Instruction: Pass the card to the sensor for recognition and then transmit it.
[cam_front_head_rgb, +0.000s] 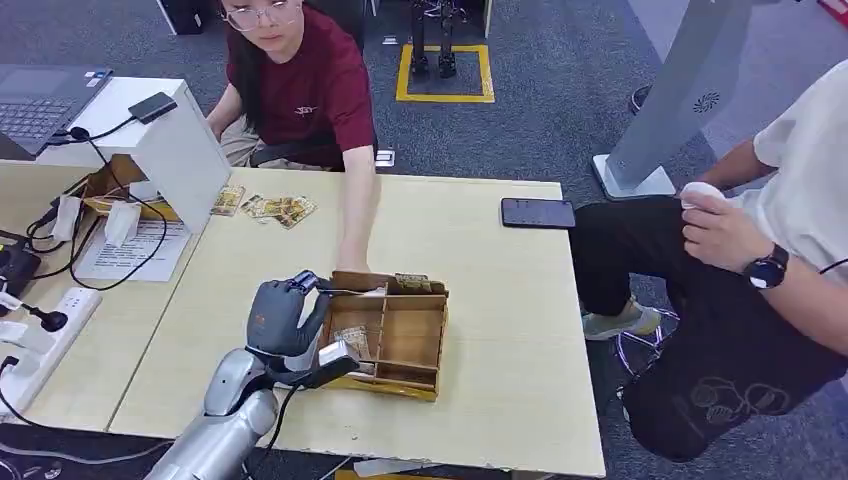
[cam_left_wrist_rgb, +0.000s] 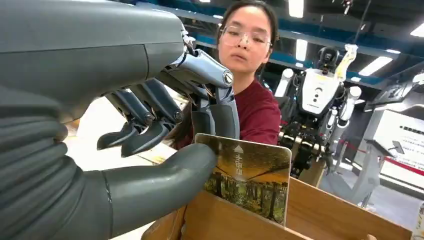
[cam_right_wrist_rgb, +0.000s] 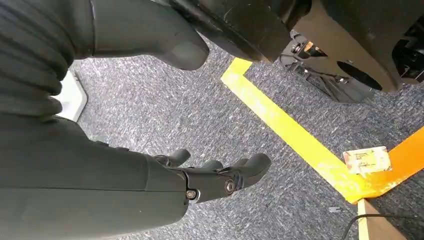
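Note:
A wooden divided box (cam_front_head_rgb: 412, 338) sits on the table near its front edge. A card (cam_left_wrist_rgb: 250, 175) with a forest picture stands upright in one of its compartments. My left hand (cam_front_head_rgb: 284, 316) is at the box's left end; its thumb (cam_left_wrist_rgb: 165, 180) lies on the card's face and a finger (cam_left_wrist_rgb: 222, 117) sits behind the card's top edge, pinching it. The white sensor stand (cam_front_head_rgb: 185, 150) with a black reader (cam_front_head_rgb: 153, 107) on top is at the table's far left. My right hand (cam_right_wrist_rgb: 215, 180) hangs over the carpet with its fingers apart, holding nothing.
A person in a dark red shirt sits behind the table with a hand (cam_front_head_rgb: 355, 262) on the box's far edge. Loose cards (cam_front_head_rgb: 278, 208) and a phone (cam_front_head_rgb: 538, 213) lie farther back. Cables and a power strip (cam_front_head_rgb: 40, 335) are at left; another person (cam_front_head_rgb: 760, 270) sits at right.

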